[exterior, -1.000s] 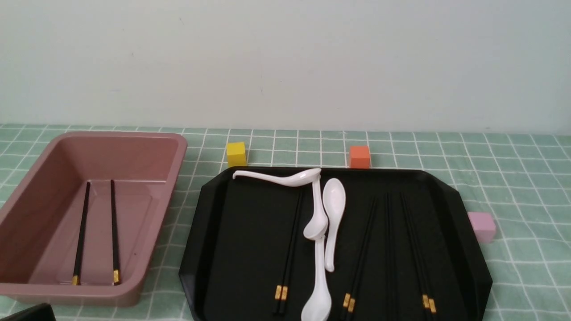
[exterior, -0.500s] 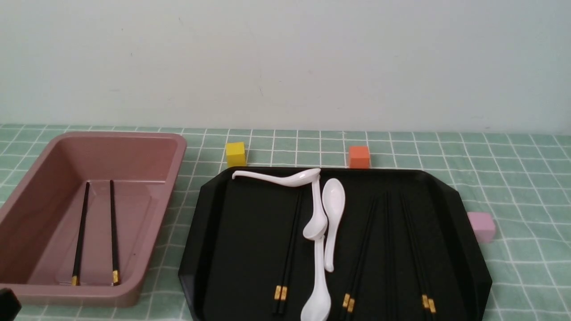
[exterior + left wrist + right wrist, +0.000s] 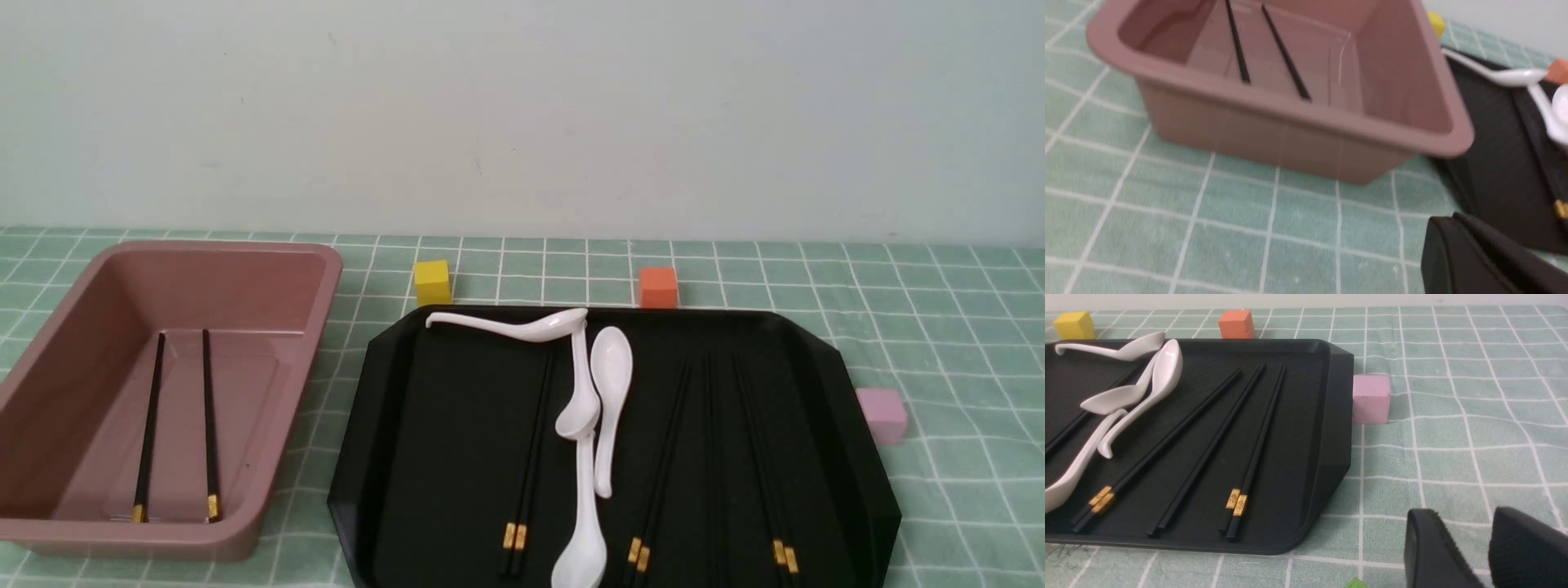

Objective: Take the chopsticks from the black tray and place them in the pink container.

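Note:
The pink container stands at the left with two chopsticks lying in it; the left wrist view shows the container close up. The black tray holds several more gold-banded chopsticks: one pair left of the spoons and others on the right side. Neither gripper shows in the front view. My left gripper hovers over the cloth beside the container's near corner, fingers pressed together and empty. My right gripper is open and empty over the cloth, off the tray's near right corner.
Four white spoons lie tangled mid-tray. A yellow cube and an orange cube sit behind the tray, and a pale pink cube touches its right edge. A green scrap lies near the right gripper.
The dark tip of my left gripper, at the front view's lower left corner a second ago, has slid out of that view. Chopsticks, spoons and tray have not moved.

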{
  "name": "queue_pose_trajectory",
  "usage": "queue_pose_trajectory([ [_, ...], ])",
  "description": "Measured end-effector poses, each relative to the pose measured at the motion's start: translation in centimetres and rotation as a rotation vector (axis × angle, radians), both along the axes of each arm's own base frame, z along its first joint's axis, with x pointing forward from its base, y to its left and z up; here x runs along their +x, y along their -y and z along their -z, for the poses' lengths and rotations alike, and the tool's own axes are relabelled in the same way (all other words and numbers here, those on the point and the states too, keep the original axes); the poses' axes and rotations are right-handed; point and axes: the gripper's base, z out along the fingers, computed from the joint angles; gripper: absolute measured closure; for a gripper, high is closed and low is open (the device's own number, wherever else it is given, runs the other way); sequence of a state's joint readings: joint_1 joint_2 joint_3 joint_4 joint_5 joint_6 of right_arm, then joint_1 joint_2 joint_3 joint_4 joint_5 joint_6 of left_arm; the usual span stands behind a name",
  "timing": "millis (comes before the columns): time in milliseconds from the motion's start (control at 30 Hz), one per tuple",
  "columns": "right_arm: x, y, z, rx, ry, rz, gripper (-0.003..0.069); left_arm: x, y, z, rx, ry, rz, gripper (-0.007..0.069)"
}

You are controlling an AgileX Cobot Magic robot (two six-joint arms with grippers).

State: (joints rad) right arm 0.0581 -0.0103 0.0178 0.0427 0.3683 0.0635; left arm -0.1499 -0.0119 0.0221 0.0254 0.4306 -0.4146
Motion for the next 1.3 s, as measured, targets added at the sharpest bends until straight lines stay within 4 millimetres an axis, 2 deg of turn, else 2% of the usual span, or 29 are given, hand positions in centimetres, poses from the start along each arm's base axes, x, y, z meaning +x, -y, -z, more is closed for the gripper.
queue_pose_trajectory([
  [300, 0.00, 0.00, 0.00, 0.000, 0.000, 0.000, 0.0419, 0.14, -0.22, -0.05, -0.008, 0.026, -0.050, 0.0616],
  [1300, 0.00, 0.00, 0.00, 0.000, 0.000, 0.000, 0.0419, 0.15, -0.22, -0.08, -0.012, 0.029, -0.051, 0.0585],
])
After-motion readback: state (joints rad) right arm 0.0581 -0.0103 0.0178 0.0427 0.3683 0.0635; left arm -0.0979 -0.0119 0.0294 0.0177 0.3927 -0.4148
